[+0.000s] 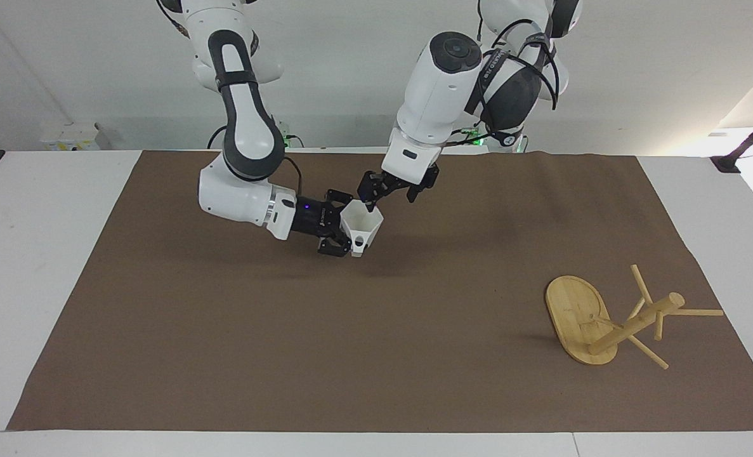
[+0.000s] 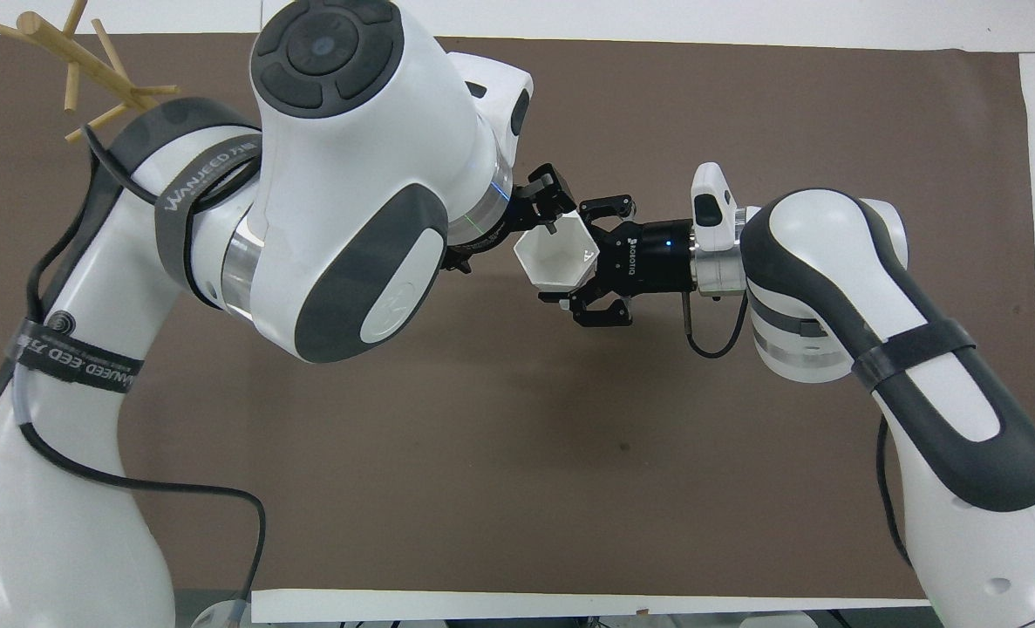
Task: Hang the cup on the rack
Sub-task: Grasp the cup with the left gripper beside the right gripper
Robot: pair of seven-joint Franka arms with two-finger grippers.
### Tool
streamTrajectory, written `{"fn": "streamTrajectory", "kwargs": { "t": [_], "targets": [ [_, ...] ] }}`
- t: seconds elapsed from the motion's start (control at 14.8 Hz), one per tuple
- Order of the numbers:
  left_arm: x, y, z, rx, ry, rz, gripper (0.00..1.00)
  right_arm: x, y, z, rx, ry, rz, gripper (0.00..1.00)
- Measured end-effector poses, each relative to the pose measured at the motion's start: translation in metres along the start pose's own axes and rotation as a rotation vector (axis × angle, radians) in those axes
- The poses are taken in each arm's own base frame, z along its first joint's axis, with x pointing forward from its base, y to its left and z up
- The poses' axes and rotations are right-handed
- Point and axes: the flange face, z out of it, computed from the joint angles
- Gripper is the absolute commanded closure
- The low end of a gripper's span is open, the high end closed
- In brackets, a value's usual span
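The white faceted cup [image 1: 363, 226] is held above the brown mat near the table's middle, rim upward; it also shows in the overhead view [image 2: 554, 260]. My right gripper [image 1: 341, 233] is shut on it, gripping it from the side [image 2: 594, 263]. My left gripper [image 1: 389, 195] is open just above the cup, with one fingertip [image 1: 368, 202] at its rim. In the overhead view the left gripper [image 2: 545, 199] is partly hidden by its arm. The bamboo rack [image 1: 608, 324] stands upright toward the left arm's end, farther from the robots than the cup.
The brown mat [image 1: 287, 349] covers most of the white table. In the overhead view only the rack's post and pegs [image 2: 90, 61] show; the left arm hides its base.
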Motion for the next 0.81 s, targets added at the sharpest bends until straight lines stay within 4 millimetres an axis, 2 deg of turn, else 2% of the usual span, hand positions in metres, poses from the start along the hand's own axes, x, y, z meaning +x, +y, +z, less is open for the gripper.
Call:
{"fn": "streamTrajectory", "kwargs": {
  "t": [0.34, 0.41, 0.47, 0.81],
  "targets": [
    [-0.001, 0.002, 0.026, 0.030, -0.015, -0.003, 0.03, -0.001, 0.001, -0.002, -0.011, -0.005, 0.002, 0.69],
    [0.001, 0.000, 0.032, 0.038, -0.017, -0.007, 0.21, -0.002, 0.001, -0.002, -0.011, -0.005, 0.002, 0.69],
    [0.002, -0.002, 0.037, 0.040, -0.014, -0.010, 0.99, -0.002, 0.001, -0.002, -0.012, -0.006, 0.002, 0.69],
    [-0.004, -0.006, 0.062, 0.050, -0.019, -0.010, 1.00, -0.004, 0.001, -0.001, -0.011, -0.007, 0.005, 0.68]
  ]
}}
